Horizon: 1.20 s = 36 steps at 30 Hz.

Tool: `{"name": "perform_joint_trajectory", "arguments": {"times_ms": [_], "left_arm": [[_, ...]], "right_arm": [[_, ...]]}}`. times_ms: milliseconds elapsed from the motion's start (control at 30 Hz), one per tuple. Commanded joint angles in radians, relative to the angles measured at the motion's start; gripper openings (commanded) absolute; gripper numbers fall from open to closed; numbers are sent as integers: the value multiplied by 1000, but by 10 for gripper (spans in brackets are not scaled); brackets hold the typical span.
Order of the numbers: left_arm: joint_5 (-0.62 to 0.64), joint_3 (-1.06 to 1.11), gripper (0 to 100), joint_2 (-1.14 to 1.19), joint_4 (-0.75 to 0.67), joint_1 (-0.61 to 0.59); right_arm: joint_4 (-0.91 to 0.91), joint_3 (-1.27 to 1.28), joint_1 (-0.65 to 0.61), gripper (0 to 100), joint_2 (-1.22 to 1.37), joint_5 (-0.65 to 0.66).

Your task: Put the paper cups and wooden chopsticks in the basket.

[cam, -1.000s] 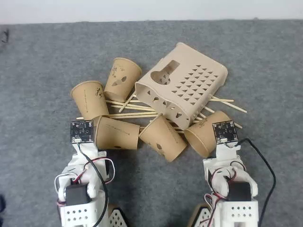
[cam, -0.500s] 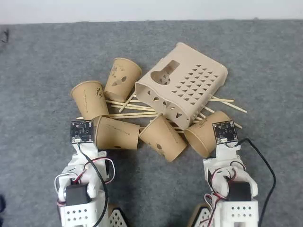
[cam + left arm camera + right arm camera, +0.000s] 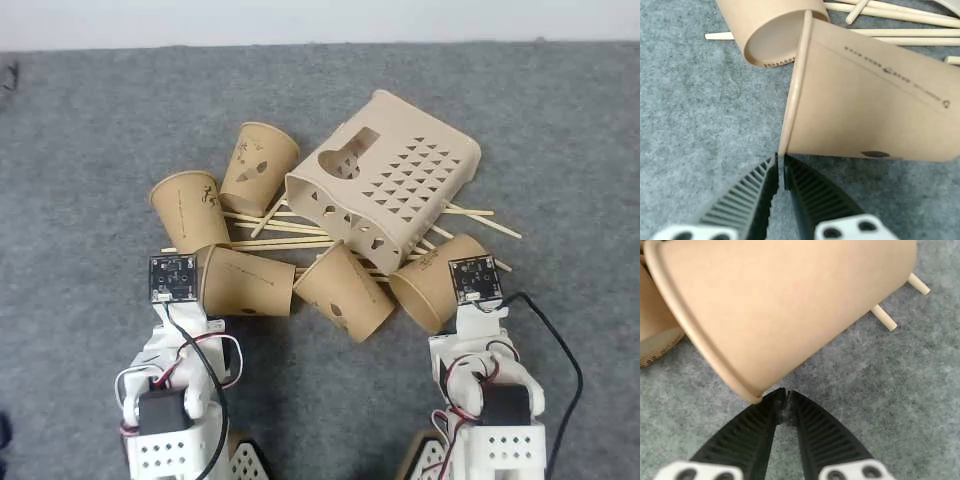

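Nothing moved since a second ago. Left gripper [image 3: 780,165] fingers are pressed together and empty, tips at the rim of the tipped left cup [image 3: 865,100]. Right gripper [image 3: 788,399] is likewise closed at the right cup [image 3: 780,305] rim. Middle cup [image 3: 345,290] lies between them. Farther out, chopsticks [image 3: 285,232] lie under the tipped basket [image 3: 385,180], with the far cups [image 3: 188,210] beside it on grey carpet [image 3: 90,130].

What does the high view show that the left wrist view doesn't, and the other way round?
High view adds the tipped-over beige perforated plastic basket and the brown paper cups beside it. Left wrist view adds the left claw, shut, its tips at the rim of a brown paper cup lying on its side. Both share that cup, the pale wooden chopsticks near it and the grey carpet.
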Motion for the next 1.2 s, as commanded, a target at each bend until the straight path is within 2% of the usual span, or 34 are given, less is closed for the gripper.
{"name": "perform_joint_trajectory", "arguments": {"times_ms": [0,967,1167], "left_arm": [[8,-7,13,-15,-21,5],[5,-10,14,-17,-52,6],[3,-16,15,-17,-273,-17]], "right_arm": [[-19,18,-8,8,-12,-2],[-19,18,-12,8,-12,-3],[-19,18,-7,8,-12,-5]]}}
